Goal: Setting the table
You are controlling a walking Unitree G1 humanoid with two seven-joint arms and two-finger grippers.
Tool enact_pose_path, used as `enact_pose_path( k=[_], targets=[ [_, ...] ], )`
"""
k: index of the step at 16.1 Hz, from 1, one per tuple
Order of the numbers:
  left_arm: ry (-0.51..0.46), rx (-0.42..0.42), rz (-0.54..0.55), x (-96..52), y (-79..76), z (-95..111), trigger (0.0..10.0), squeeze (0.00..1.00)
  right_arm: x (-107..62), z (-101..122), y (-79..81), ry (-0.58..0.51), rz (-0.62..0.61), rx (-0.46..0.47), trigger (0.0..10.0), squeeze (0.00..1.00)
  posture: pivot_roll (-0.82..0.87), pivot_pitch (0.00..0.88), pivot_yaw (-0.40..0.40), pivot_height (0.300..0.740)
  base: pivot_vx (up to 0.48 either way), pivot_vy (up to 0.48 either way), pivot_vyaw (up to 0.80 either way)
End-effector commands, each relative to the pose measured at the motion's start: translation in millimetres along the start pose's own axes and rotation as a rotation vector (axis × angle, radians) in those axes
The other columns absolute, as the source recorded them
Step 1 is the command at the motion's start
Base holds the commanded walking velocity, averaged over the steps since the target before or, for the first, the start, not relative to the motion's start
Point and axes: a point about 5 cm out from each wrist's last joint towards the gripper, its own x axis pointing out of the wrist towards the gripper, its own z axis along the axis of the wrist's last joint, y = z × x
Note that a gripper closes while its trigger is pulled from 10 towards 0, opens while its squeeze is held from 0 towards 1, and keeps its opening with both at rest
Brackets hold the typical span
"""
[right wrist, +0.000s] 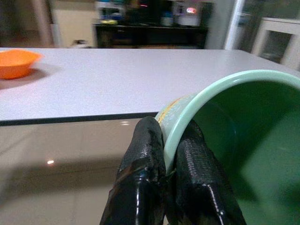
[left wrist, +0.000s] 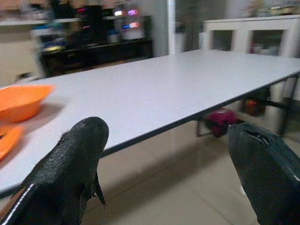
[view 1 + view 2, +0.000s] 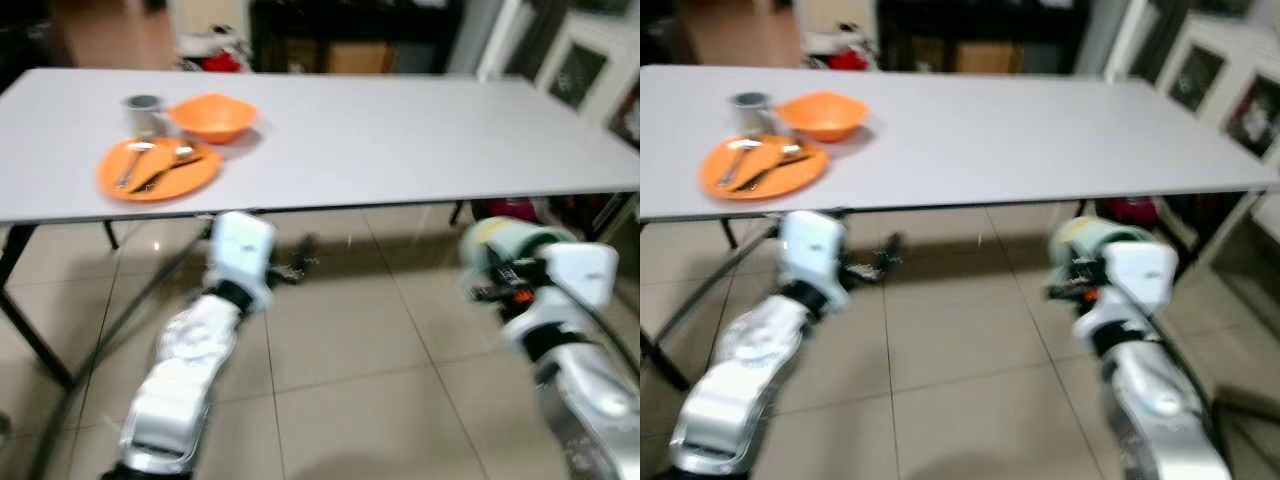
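On the grey-white table (image 3: 400,140), at its left end, lies an orange plate (image 3: 158,168) with a spoon and a fork (image 3: 165,163) on it. Just behind it stand an orange bowl (image 3: 212,116) and a small metal cup (image 3: 145,113). My left gripper (image 2: 173,173) is open and empty, held higher than the table top, in front of the table's front edge, right of the plate. My right gripper (image 1: 171,154) is shut on the rim of a pale green bowl (image 1: 243,140), one finger inside and one outside. The green bowl (image 3: 505,243) hangs tilted above table height, in front of the front edge, toward the table's right end.
Black table legs (image 3: 25,330) stand at the left and more at the right. A red and pink object (image 2: 220,119) sits on the tiled floor under the table. Dark shelves (image 1: 150,33) and a white cabinet (image 2: 248,33) line the far side.
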Motion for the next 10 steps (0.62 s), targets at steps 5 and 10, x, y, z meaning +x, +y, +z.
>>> enact_pose_path(
  k=[5,10],
  targets=[
    [0.011,0.058,0.065,-2.8,21.1,-3.6,10.0,0.00,2.0,-0.2,-3.2,-0.025,0.005,-0.007,10.0,0.00,-0.03,0.000,-0.060,0.740,0.313,0.000,-0.52],
    [-0.032,0.070,0.115,-5.2,31.0,-4.2,10.0,0.00,10.6,-5.5,-2.5,-0.042,0.067,-0.081,10.0,0.00,-0.03,0.000,-0.068,0.740,0.298,0.000,0.00]
  ],
)
